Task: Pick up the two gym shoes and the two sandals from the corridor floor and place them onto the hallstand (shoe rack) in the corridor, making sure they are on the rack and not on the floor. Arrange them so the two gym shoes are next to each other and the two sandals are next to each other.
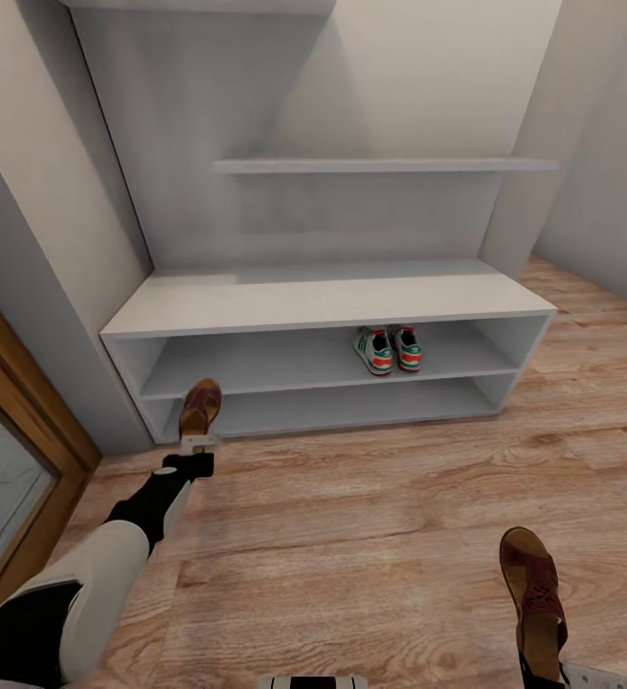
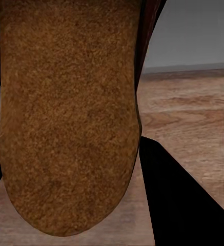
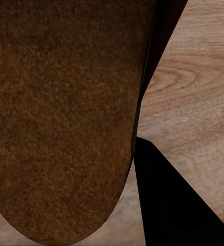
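Holding a sandal apiece, the robot faces the hallstand [image 1: 332, 306] with both arms forward. At the left, the left gripper [image 1: 196, 442] has its jaws clenched on the heel end of the left sandal [image 1: 200, 407], which stands toe-up just in front of the rack's lower left corner, above the corridor floor [image 1: 370, 517]; carried upright like this, it looks ready to be tipped forward into a shelf opening. The left wrist view looks straight along that sandal's brown sole [image 2: 65, 118], with plank floor and the grey rack edge beyond it. Further right, the two gym shoes [image 1: 388, 348] already sit side by side on the upper open shelf, heels outward and touching or nearly so, so their half of the task looks finished. At the far right, low and close to the robot, the right sandal [image 1: 533, 593] is gripped by the right gripper [image 1: 543, 681], well apart from the rack; its sole [image 3: 60, 123] dominates the right wrist view over bare floor. Delivering the left sandal first seems the plan, leaving room beside it for its partner.
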{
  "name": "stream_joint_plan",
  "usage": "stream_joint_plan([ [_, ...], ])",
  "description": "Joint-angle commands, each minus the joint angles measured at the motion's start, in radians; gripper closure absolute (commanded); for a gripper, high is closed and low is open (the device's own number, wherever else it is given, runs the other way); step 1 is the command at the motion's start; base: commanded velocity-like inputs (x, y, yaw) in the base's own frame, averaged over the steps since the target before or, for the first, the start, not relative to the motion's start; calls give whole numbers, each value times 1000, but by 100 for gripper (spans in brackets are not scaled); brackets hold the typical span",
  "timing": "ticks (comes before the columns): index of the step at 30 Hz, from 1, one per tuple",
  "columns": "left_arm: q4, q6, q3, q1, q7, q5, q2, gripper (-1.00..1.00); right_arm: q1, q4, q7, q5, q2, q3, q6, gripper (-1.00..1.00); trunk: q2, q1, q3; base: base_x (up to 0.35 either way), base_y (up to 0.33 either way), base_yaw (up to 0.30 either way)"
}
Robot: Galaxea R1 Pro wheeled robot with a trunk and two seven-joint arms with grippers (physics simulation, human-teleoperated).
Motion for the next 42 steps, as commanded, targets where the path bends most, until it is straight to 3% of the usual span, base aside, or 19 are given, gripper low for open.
stream_joint_plan([
  [1,-7,11,6,-6,-2,-13,-1,100,-1,1,8,2,1,-8,-3,100,0,0,-1,0,0,0],
  [15,-14,87,5,-86,-2,-12,-4,100,-1,1,10,2,1,-8,-3,100,0,0,-1,0,0,0],
  [16,-14,245,5,-103,-2,-12,-4,100,-1,1,10,2,1,-8,-3,100,0,0,-1,0,0,0],
  [42,-14,248,3,-99,-2,-14,-1,100,-1,1,10,2,1,-8,-3,100,0,0,-1,287,0,0],
])
